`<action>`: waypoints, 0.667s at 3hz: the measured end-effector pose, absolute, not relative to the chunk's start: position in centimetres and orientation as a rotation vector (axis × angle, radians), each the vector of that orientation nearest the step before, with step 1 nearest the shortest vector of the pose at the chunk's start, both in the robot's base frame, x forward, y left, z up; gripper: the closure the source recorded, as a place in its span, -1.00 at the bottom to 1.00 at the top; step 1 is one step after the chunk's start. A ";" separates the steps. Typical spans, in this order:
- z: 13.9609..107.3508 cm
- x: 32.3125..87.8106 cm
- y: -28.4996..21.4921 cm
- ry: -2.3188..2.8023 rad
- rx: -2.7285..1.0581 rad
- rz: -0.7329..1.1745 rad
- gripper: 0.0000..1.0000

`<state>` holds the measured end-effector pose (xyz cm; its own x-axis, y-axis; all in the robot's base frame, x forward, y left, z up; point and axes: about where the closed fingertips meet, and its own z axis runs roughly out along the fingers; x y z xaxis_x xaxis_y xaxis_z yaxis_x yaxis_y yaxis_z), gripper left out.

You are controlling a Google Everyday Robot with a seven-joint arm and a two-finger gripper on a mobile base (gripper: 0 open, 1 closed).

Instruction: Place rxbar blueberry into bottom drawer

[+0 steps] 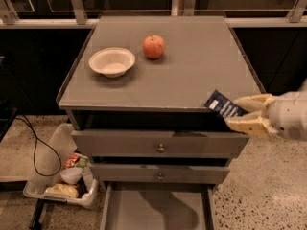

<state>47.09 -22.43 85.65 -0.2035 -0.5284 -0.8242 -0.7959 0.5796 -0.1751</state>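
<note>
Claw (232,113), rxbar blueberry (223,106) at tabletop (201,61) edge

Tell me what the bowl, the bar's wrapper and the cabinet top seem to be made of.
The bowl: likely paper or molded pulp; matte cream, thin rim.
The bar: thin printed film wrapper, probably plastic, dark blue with white print, held by the gripper off the cabinet's front right corner.
The cabinet top: smooth grey, perhaps laminate or painted metal; faint sheen.

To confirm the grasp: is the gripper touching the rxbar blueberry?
Touching. The camera view shows the gripper at the front right edge of the cabinet. Its two fingers clamp the rxbar blueberry, one above and one below, with no gap.
</note>
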 end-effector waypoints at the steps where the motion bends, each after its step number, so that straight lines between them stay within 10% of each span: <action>1: 84.2 44.7 -22.4 1.861 -1.101 0.398 1.00; 2: 84.2 44.5 -22.5 1.859 -1.105 0.396 1.00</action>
<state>44.54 -22.46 84.18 -0.1865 -0.5290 -0.8279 -0.8206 0.5473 -0.1649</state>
